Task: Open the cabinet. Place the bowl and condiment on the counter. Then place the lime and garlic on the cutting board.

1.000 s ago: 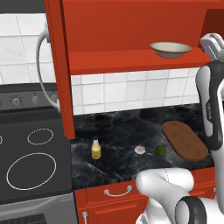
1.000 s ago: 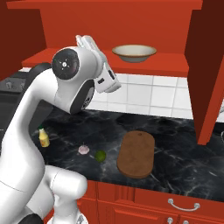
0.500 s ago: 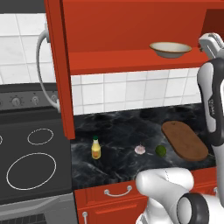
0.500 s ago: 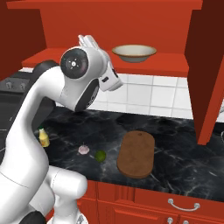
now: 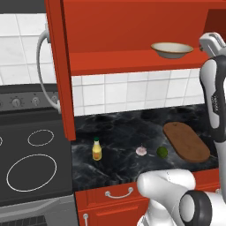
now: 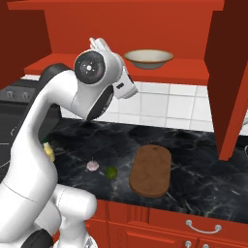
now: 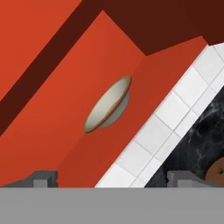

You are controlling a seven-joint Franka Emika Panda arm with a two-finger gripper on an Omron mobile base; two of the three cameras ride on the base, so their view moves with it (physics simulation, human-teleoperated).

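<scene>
The bowl (image 7: 108, 109) is seen ahead of the gripper (image 7: 112, 178), whose fingers are spread wide apart with nothing between them. The bowl rests on the red inner shelf (image 5: 132, 62) of the cabinet (image 6: 121, 29), whose doors are swung open. Below, on the black marble surface (image 5: 128, 132), the condiment (image 5: 96, 149) stands to the left, with the garlic (image 5: 141, 151) and the lime (image 5: 162, 152) just beside each other further right. The cutting board (image 5: 185, 141) lies bare to the right of the lime.

Glossy black marble counter (image 5: 123, 132); matt brown wooden cutting board (image 5: 185, 141); smooth red cabinet (image 5: 132, 26); glazed cream bowl (image 5: 172, 49).
</scene>
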